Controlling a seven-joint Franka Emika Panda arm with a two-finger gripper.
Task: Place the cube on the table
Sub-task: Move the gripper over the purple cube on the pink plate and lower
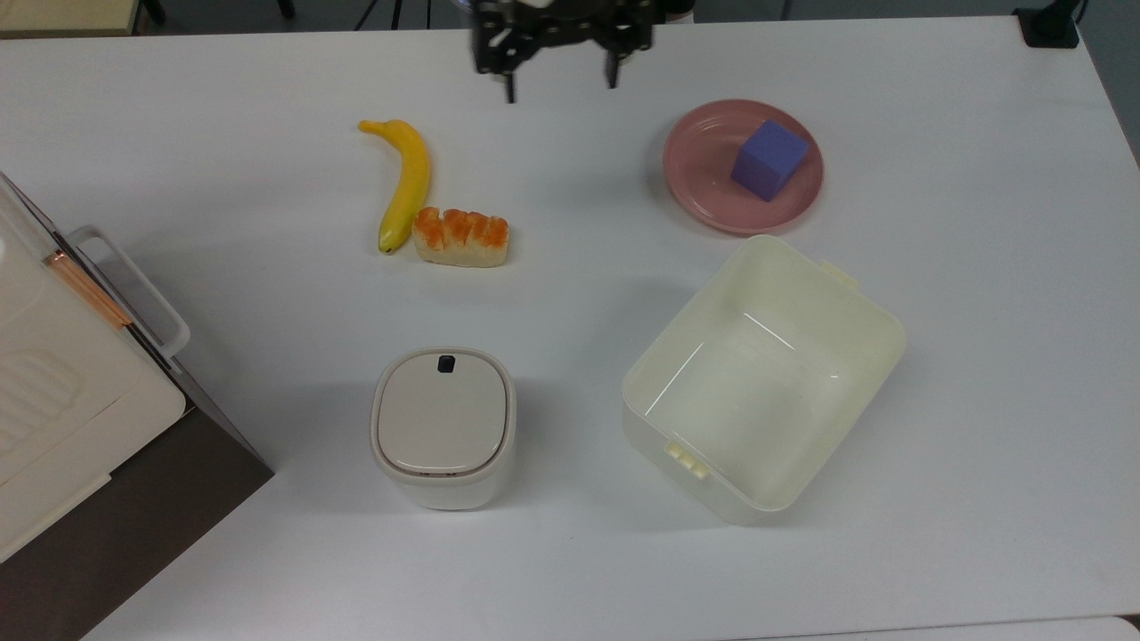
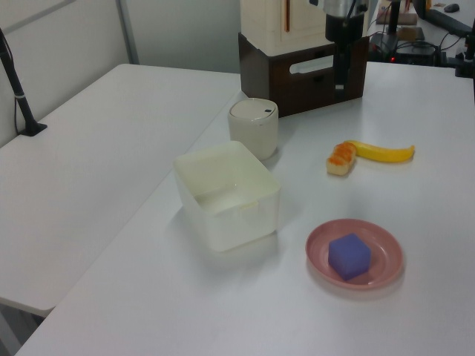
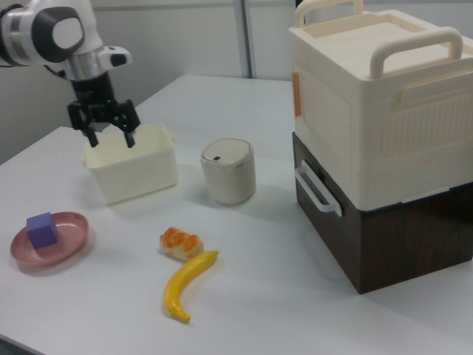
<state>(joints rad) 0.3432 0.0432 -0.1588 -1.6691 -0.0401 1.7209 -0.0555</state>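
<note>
Cube [image 1: 769, 160] sits on the pink plate [image 1: 704, 191] on the table [image 1: 570, 294]; pincer [image 1: 561, 85] hangs open, holding nothing, well apart.

Cube [image 1: 769, 160] on plate [image 1: 704, 191], tub [image 1: 877, 334] just beside.

A second white tabletop [image 2: 82, 163] adjoins the work surface on the left view's left, with a black clamped pole [image 2: 15, 78] near its far edge. Behind it runs a pale partition wall [image 2: 67, 41] under even light.
</note>
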